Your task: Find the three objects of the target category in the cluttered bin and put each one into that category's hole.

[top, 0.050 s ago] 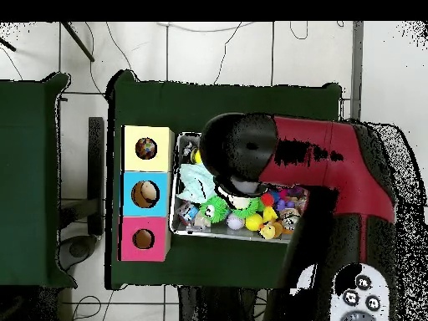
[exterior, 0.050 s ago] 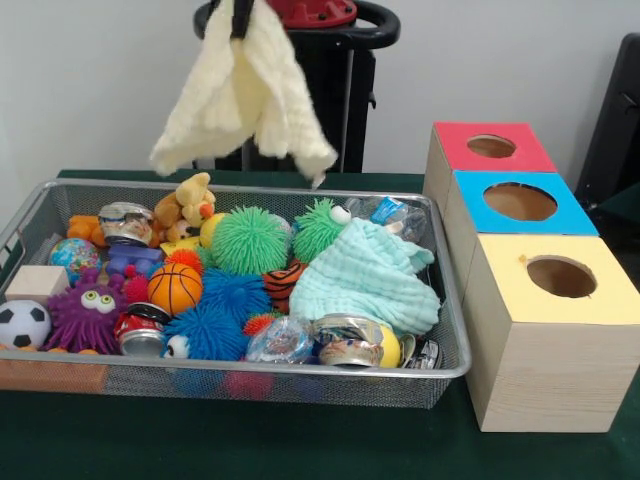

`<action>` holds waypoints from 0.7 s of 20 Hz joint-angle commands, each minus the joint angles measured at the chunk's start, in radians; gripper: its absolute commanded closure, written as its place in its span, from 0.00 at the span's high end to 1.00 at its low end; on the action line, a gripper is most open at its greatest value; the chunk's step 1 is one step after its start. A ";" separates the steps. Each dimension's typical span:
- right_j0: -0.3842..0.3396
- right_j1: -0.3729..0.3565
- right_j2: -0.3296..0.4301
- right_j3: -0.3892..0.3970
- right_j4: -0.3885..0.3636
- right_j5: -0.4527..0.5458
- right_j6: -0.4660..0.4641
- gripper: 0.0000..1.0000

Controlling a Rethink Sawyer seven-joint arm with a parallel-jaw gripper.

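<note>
One pale yellow cloth (exterior, 0.050 s ago: pixel 245 95) hangs at the upper left of the front view, bunched at its top where the gripper (exterior, 0.050 s ago: pixel 241 14) pinches it, well above the wire bin (exterior, 0.050 s ago: pixel 452 330). It dangles free, touching nothing below. A second cloth, the mint green one (exterior, 0.050 s ago: pixel 368 280), lies crumpled at the right end of the bin among spiky balls, a small basketball (exterior, 0.050 s ago: pixel 174 288), a soccer ball (exterior, 0.050 s ago: pixel 22 323) and other toys. If cloths are the category, I'd judge one is lifted but not yet dropped, one waits in plain sight, and a third I cannot pick out. At the right stand three boxes in a row: red-topped (exterior, 0.050 s ago: pixel 491 150), blue-topped (exterior, 0.050 s ago: pixel 520 203) and yellow-topped (exterior, 0.050 s ago: pixel 560 278), each with a round hole.

Looking straight down, the arm (top, 0.050 s ago: pixel 326 180) covers much of the bin, so the yellow cloth is hidden. The boxes sit at centre left, and something colourful shows inside the yellow one's hole, though I cannot tell what. Dark green cloth covers the table (top, 0.050 s ago: pixel 226 100); pale floor tiles and loose cables surround it.
</note>
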 commanded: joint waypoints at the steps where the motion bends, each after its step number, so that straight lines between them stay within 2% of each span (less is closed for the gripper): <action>1: -0.012 -0.020 0.012 -0.028 0.015 0.044 0.061 0.00; 4: -0.033 -0.013 0.011 0.080 0.004 -0.133 0.072 0.00; 7: -0.048 0.019 0.010 0.139 -0.013 -0.254 0.091 0.00; 14: -0.075 0.047 0.005 0.221 0.013 -0.424 0.089 0.00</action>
